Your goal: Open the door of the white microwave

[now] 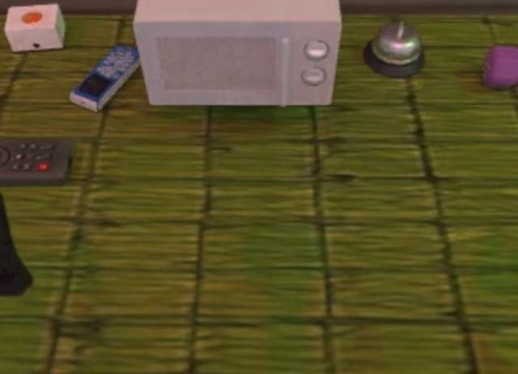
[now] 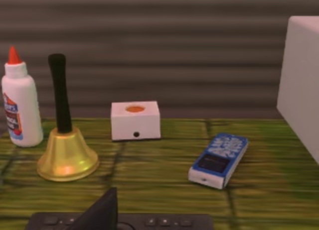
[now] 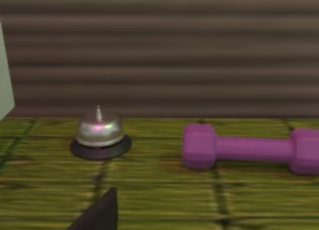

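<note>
The white microwave (image 1: pixel 237 42) stood at the far edge of the worktop (image 1: pixel 259 252), near the middle, its top cut by the frame. The door (image 1: pixel 214 64) lay shut, flush across the front, beside two round knobs (image 1: pixel 316 62).

Much was cut off. The left tool (image 2: pixel 102 215) showed only as one dark tip in the left wrist view, and a dark piece of that arm sat at the top view's left edge; whether it was released or clenched, I cannot tell. The right tool (image 3: pixel 102 215) likewise showed one dark tip in its own wrist view, state unknown, and was out of the top view.

The wide green slatted area in front of the microwave lay open. Left of it: one small white box (image 1: pixel 34 26), one blue phone (image 1: pixel 106 76), one remote (image 1: pixel 34 161) half cut by the edge. The left wrist view added one glue bottle (image 2: pixel 20 108) and one brass handbell (image 2: pixel 66 145). Right: one silver call bell (image 1: pixel 395 48) and one purple dumbbell (image 3: pixel 251 149), clipped by the frame.
</note>
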`<state>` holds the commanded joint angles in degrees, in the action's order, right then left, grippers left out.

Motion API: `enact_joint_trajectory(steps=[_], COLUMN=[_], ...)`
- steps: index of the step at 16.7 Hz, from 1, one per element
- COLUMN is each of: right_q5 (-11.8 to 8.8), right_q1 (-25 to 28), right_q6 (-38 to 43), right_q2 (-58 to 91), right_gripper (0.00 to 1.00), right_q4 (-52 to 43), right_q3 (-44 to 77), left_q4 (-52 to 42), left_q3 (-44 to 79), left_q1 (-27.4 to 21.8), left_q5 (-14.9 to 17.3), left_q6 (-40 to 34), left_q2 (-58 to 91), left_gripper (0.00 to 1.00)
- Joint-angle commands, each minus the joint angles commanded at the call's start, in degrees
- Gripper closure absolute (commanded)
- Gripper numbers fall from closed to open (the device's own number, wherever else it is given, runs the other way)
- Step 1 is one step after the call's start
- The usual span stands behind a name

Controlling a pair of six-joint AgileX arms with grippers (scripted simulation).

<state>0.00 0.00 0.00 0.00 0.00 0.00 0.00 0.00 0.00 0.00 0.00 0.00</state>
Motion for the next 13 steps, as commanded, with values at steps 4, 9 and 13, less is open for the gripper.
enact_joint_trajectory(steps=[4,9,13], right_q5=[0.0,0.0,0.0], right_q1=[0.0,0.0,0.0], right_q6=[0.0,0.0,0.0], right_q2=[0.0,0.0,0.0], right_gripper=[0.0,0.0,0.0], right_q4=[0.0,0.0,0.0], right_q3=[0.0,0.0,0.0], left_q4=[-0.91,-8.83,-18.37], left_q3=[1.03,11.57,27.96], left_q1=[-0.37,-3.58,-7.94], left_q5=[-0.13,-1.54,-3.52], left_q6=[0.0,-0.87,-3.47], left_q2=[1.27,12.44,26.58], left_gripper=[0.0,0.0,0.0])
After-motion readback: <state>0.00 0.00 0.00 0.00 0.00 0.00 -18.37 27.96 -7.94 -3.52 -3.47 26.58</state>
